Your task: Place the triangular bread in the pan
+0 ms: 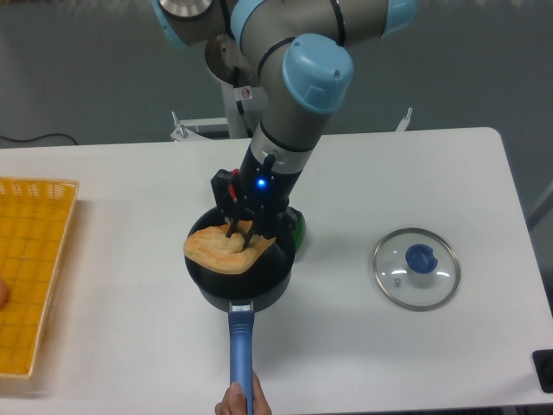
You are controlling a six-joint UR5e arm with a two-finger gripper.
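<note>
The triangular bread, flat and golden-brown, lies tilted across the left rim of the pan, partly inside it. The pan is a small black saucepan with a long blue handle pointing toward the front edge. My gripper is directly above the pan, its dark fingers reaching down onto the bread's right part. The fingers look closed on the bread, but the contact is partly hidden by the gripper body.
A hand holds the end of the pan handle at the front edge. A round glass lid with a blue knob lies to the right. A yellow basket sits at the left edge. Something green shows behind the pan.
</note>
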